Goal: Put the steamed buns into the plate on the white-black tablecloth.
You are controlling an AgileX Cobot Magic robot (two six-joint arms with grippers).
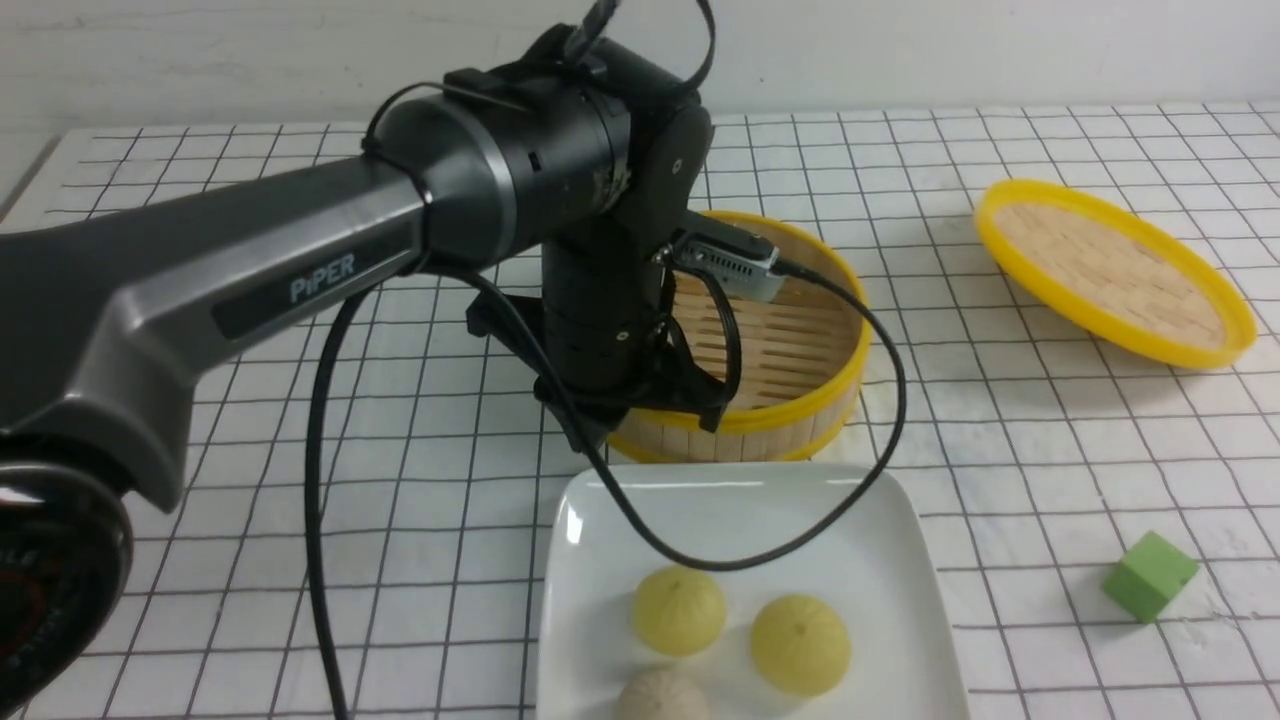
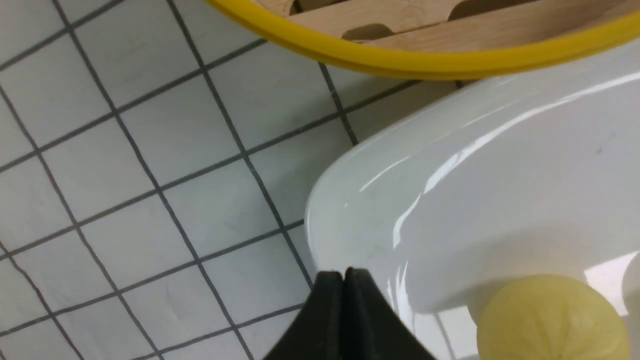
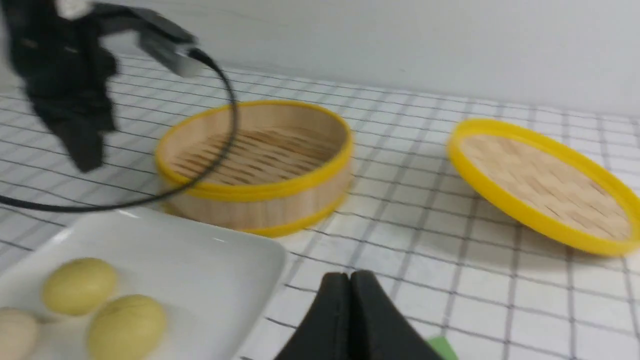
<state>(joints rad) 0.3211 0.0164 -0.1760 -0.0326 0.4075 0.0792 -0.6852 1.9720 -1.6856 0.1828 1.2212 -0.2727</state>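
Steamed buns [image 1: 679, 611], both of them, sit dome-up on the plate [image 1: 600, 520], apart from each other and beside a duller beige bun [image 1: 662, 700], so we'd call the job done. Our left tool [image 2: 344, 274] hangs clenched on nothing at the plate's corner, with the buns just behind it and the empty steamer basket [image 1: 780, 400] just ahead, which fits, as nothing is left to carry. Our right tool [image 3: 349, 277] is pinched together and empty, the plate to its left. The plate rests flat on the white-black tablecloth [image 1: 1000, 450], and the lid [image 1: 1110, 270] lies well aside, leaving the basket open.
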